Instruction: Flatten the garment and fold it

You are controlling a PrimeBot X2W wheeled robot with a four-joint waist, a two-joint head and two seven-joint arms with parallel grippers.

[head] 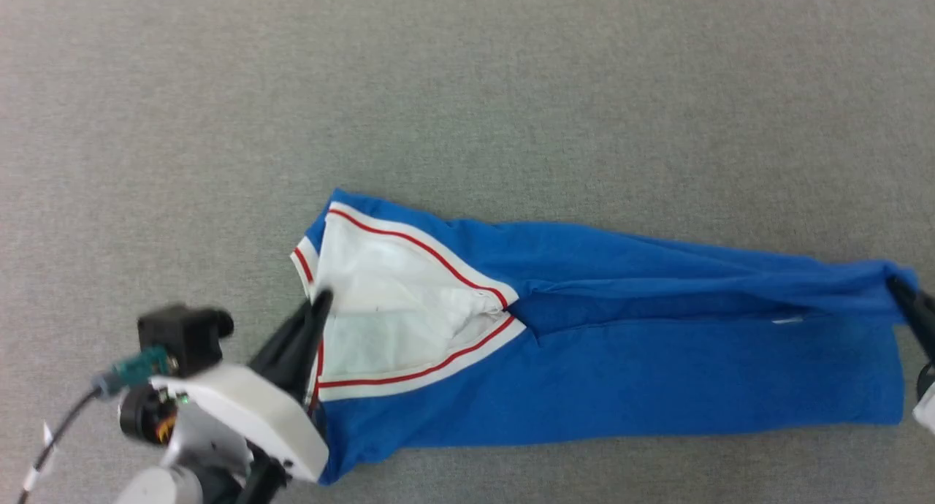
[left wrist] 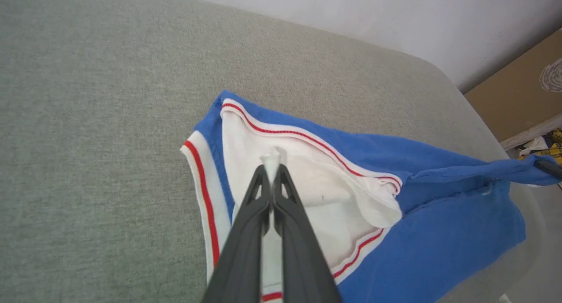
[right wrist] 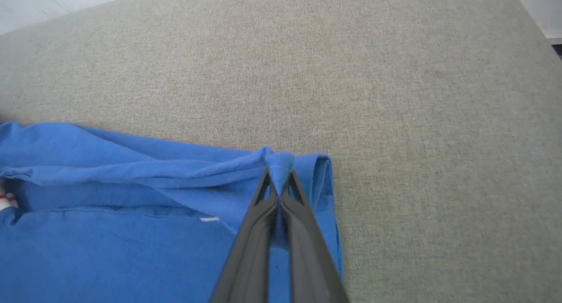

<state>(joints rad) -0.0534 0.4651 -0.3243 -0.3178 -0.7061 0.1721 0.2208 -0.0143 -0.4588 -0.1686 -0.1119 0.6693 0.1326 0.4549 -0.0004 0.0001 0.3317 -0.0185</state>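
1. The garment (head: pixel 621 358) is a bright blue T-shirt. It lies on a grey woven surface (head: pixel 467 88), pulled out into 1 long band across the head view.
2. Its white sleeve part (head: pixel 380 321) is at the robot's left end, and the blue hem is at the right end. Thin red stripes between white bands edge the sleeve part.
3. 1 long crease runs along the blue body, with the upper layer lapping over the lower. Shallow wrinkles gather toward the right end, and 1 small white fleck (head: pixel 787 319) sits by the crease.
4. The left gripper (head: pixel 322 299) is clenched, its 2 dark fingers pressed together. In the left wrist view, a little peak of white sleeve cloth is nipped between the tips and pokes out just past them.
5. The right gripper (head: pixel 897 286) is also clenched. In the right wrist view, its 2 fingers meet on a pinch of blue cloth at the hem corner, and the cloth bunches up into a small ridge at the tips.
6. The cloth in each grip is held well clear of the surface, while the middle of the shirt rests flat on it.
7. Count: 1 garment, 2 grippers, and 2 fingers on each gripper. There is 1 grip at each end of the shirt, and the 2 grips are well apart.
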